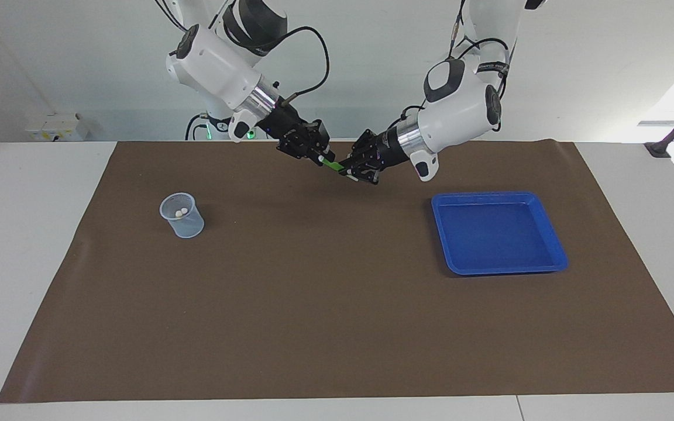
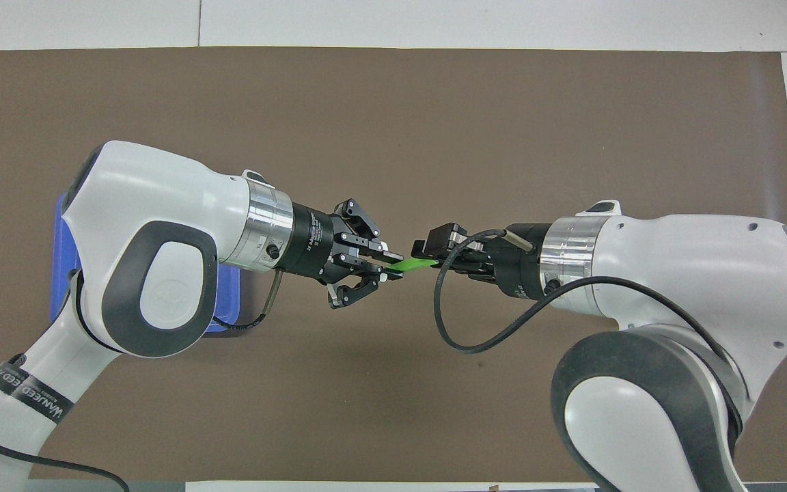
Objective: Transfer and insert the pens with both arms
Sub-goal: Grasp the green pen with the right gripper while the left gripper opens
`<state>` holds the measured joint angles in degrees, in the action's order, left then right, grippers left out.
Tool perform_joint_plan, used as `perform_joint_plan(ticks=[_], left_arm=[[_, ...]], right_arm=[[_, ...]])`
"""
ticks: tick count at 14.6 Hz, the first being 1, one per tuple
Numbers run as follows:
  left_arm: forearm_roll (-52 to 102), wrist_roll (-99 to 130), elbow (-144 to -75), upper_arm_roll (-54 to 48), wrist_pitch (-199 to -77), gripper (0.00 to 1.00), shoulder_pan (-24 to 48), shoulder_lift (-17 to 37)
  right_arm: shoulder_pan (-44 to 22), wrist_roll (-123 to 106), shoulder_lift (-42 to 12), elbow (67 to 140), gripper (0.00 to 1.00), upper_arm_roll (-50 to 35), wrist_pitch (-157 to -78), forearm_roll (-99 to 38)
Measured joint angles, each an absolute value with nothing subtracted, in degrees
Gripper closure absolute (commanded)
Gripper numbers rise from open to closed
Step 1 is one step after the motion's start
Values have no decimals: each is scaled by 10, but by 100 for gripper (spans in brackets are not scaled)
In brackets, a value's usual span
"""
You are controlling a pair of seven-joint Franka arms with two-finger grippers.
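Observation:
The green pen [image 1: 333,165] hangs in the air between my two grippers over the mat's middle, near the robots' edge; it also shows in the overhead view [image 2: 412,264]. My left gripper [image 1: 356,170] [image 2: 374,264] is shut on the pen's lower end. My right gripper [image 1: 315,154] [image 2: 438,258] is at the pen's whitish cap end. A clear cup [image 1: 182,216] toward the right arm's end of the table holds two whitish cap ends [image 1: 181,213]. The purple and yellow pen bodies cannot be made out.
An empty blue tray [image 1: 498,234] lies on the brown mat [image 1: 325,304] toward the left arm's end; in the overhead view only its edge [image 2: 64,232] shows under the left arm. The cup is hidden in the overhead view.

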<state>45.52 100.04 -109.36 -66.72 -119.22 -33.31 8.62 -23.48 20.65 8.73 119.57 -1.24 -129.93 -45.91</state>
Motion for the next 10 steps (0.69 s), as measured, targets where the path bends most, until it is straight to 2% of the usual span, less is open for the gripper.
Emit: perform_joint_plan(ticks=[1,2,6,7,8,10], left_arm=[[456,1000,-1094,-667,-1192,100,-333,86],[457,1000,-1094,-667,-1193,100,-333,86],[457,1000,-1094,-666,-1193,100,-335,86],[457,1000,-1094,-666,-1193,11,-335,86],[457,1000,-1094,-667,-1194,0,-334,86],[458,1000,-1093,-670,-1211,0,-334,82]], right_arm=[[-235,206,87,1196,92,-12,-1300,-459],[-235,206,87,1196,100,-12,-1300,-459],[-234,206,87,1199,100,-11,-1300,-454],[-233,206,87,1198,100,-11,-1297,-454],[-230,206,87,1196,100,-11,-1288,-448],[-211,201,87,1183,100,-10,-1232,-392]])
